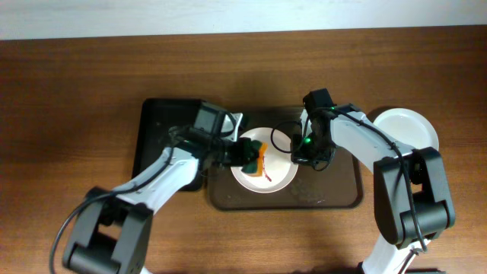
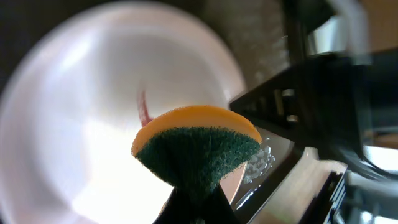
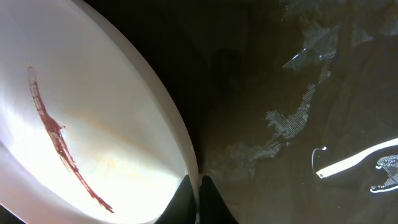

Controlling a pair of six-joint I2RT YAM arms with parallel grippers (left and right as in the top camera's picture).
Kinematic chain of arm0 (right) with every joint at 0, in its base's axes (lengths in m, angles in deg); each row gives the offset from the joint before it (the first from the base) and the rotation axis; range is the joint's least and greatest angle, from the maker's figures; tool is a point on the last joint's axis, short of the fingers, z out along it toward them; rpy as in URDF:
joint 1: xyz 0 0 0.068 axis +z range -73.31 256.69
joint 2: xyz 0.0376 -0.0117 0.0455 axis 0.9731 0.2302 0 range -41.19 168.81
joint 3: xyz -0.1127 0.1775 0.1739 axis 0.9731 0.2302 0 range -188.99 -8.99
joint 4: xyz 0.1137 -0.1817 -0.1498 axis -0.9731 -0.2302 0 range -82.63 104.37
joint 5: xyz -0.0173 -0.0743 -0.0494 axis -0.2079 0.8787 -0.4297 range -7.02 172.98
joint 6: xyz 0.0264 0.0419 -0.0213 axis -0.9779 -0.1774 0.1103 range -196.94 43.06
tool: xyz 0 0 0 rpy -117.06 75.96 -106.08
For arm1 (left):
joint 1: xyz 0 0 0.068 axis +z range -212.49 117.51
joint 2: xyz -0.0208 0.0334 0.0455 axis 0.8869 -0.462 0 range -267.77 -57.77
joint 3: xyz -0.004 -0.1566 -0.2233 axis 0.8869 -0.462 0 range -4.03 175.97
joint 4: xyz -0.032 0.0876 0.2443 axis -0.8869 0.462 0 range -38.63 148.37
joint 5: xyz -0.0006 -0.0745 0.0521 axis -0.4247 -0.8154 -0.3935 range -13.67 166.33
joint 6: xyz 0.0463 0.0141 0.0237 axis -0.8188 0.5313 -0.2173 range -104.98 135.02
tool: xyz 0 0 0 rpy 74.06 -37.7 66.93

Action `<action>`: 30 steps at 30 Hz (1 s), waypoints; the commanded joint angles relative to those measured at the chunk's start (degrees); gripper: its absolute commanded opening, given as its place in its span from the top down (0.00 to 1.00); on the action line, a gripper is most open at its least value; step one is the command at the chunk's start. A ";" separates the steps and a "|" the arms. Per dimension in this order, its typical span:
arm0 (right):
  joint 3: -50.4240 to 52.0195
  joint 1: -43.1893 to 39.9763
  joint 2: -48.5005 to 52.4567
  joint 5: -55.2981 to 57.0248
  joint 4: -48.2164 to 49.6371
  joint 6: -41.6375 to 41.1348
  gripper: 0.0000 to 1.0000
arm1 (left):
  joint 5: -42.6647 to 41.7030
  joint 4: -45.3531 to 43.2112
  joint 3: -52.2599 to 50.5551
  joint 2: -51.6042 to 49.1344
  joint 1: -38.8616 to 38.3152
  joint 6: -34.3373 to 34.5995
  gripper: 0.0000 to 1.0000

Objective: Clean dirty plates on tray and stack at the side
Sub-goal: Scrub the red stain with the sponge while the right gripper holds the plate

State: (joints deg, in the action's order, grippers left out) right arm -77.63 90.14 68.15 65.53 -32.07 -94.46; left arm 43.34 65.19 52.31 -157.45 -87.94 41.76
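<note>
A white plate (image 1: 275, 176) with a red streak lies on the brown tray (image 1: 346, 194). My left gripper (image 1: 245, 156) is shut on a sponge (image 1: 256, 160), yellow-orange on one side and green on the other, and holds it over the plate's left part. In the left wrist view the sponge (image 2: 194, 149) hangs just above the plate (image 2: 74, 124), near the red smear (image 2: 144, 107). My right gripper (image 1: 298, 156) is shut on the plate's right rim. In the right wrist view its fingers (image 3: 199, 202) pinch the rim (image 3: 168, 124), and the red streak (image 3: 62, 146) runs across the plate.
A black tray (image 1: 156, 129) lies left of the brown one, under my left arm. A clean white plate (image 1: 411, 129) sits on the wooden table at the right. The brown tray surface (image 3: 298, 124) carries wet patches.
</note>
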 commanded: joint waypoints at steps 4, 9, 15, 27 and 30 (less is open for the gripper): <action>0.28 0.04 -1.84 0.55 0.39 0.59 0.96 | -1.14 -2.05 0.61 -6.29 -0.70 12.52 1.00; 0.28 0.04 -1.84 0.55 0.61 0.59 0.96 | -8.55 -7.82 0.61 -9.01 -1.46 13.18 1.00; 0.28 0.04 -1.84 0.52 0.79 0.59 0.96 | -5.62 -7.89 0.61 -9.40 -3.19 16.72 1.00; 0.28 0.04 -1.84 0.52 0.81 0.59 0.96 | -6.51 -13.92 0.61 -13.73 -5.25 27.50 1.00; 0.28 0.04 -1.84 0.52 0.81 0.59 0.96 | -7.28 -16.63 0.61 -15.47 -6.84 29.46 1.00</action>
State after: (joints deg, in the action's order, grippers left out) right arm -77.59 90.14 68.15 65.55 -31.45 -94.37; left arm 38.33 50.02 52.48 -170.11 -92.88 67.16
